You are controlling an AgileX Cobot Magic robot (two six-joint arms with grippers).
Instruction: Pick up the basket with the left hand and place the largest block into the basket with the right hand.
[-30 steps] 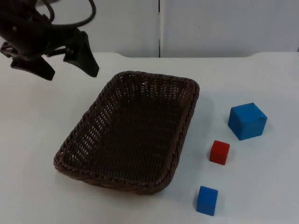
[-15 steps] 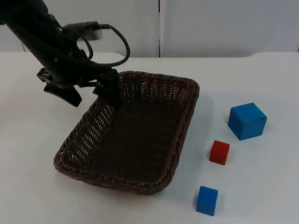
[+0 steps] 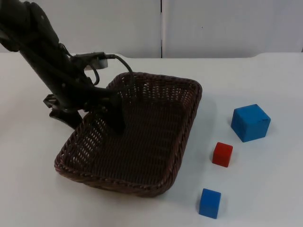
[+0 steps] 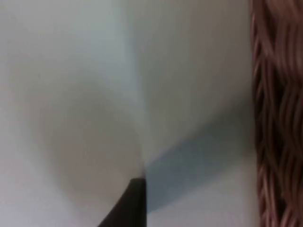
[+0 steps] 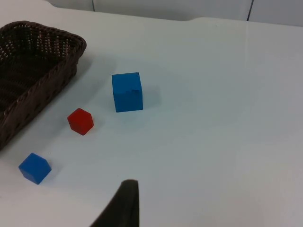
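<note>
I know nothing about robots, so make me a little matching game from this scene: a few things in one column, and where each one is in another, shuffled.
Things:
1. large blue block
2. red block
3. small blue block
4. left gripper

Places:
A. astride the basket's left rim
B. nearest the camera in the top view
C. farthest of the three blocks from the basket
D. between the two blue blocks

Pairs: 1-C, 2-D, 3-B, 4-A

The left arm reaches down from the upper left, its left gripper [image 3: 94, 116] low with jaws spread, one finger [image 3: 116, 118] lower than the other [image 3: 64, 116]. The right arm waits; its fingertip [image 5: 124, 204] hangs above the surface.
</note>
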